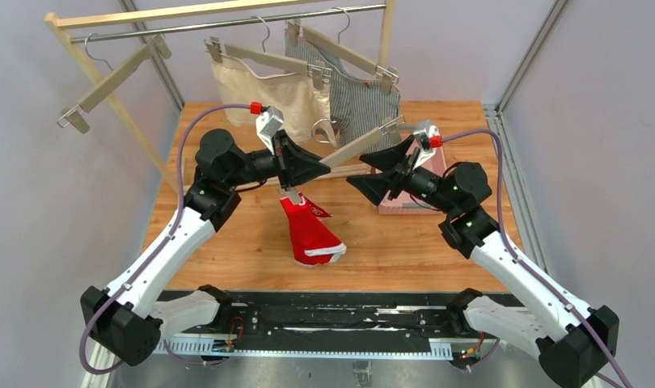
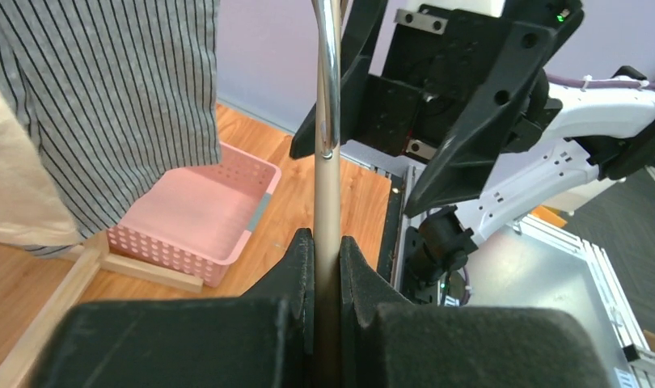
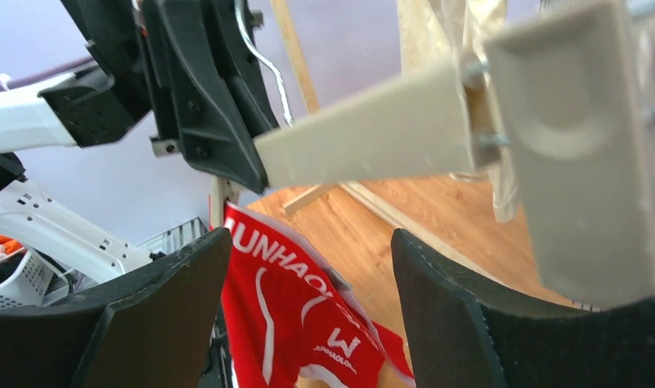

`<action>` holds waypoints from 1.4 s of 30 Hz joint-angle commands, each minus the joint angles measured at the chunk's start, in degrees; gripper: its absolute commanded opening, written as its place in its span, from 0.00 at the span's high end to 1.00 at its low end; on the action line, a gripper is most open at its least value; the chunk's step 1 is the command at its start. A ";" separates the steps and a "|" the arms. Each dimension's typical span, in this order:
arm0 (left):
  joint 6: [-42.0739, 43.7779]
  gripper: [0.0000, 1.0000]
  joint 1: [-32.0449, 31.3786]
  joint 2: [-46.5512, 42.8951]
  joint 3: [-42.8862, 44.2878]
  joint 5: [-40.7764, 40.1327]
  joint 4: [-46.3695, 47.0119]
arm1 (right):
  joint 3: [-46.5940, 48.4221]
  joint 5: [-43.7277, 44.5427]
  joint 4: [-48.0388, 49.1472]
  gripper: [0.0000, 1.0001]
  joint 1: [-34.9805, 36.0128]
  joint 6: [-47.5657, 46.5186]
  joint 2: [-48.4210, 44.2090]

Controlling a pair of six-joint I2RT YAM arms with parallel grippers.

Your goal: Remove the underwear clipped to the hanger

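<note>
Apparently, red boxers (image 1: 310,234) (white lettering) dangle off the hanger (image 1: 361,146).

White lettering "UNHAOLO" on the red boxer shorts (image 3: 288,323), cut off at the left, white "W" mark lower down, tiny print beneath unreadable

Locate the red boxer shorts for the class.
In the top view, the red boxer shorts hang mid-table between the two arms, just below the left claw holding the hanger, with the pink basket to their right.
</note>
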 commanded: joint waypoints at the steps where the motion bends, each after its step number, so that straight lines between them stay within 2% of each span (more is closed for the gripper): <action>1: -4.36 1.00 -2.09 0.69 -1.63 -1.36 8.86 | 1.32 -0.11 9.58 0.25 0.64 1.52 0.79; 6: -8.54 1.00 -4.33 1.30 -4.47 -2.08 16.86 | 0.46 1.83 16.78 0.25 0.64 3.61 1.80; 13: -15.60 1.00 -7.12 2.54 -8.49 -2.29 30.88 | 0.94 2.76 21.96 0.26 0.65 5.06 4.15; 15: -19.69 1.00 -7.41 3.34 -10.59 -2.65 38.55 | 1.24 2.85 23.11 0.26 0.64 5.36 4.71; 19: -33.44 1.00 -7.43 7.16 -15.33 -5.32 62.81 | 1.32 3.08 25.75 0.29 0.65 6.24 5.53; 22: -41.74 1.00 -7.51 12.22 -15.54 -5.69 74.10 | 1.93 3.15 25.85 0.38 0.71 6.58 6.02; 24: -44.50 1.00 -7.51 14.37 -15.81 -6.34 78.35 | 2.12 2.75 25.77 0.40 0.67 6.78 6.28; 27: -40.76 1.00 -7.60 13.23 -15.79 -6.84 74.80 | 1.65 2.74 25.58 0.40 0.68 6.44 5.72; 33: -23.80 1.00 -8.41 4.10 -12.89 -5.97 49.78 | 1.41 3.87 24.27 0.39 0.70 4.19 4.64; 42: -22.24 1.00 -10.38 1.88 -13.05 -5.58 47.98 | 3.73 3.67 31.07 0.40 0.63 6.89 10.00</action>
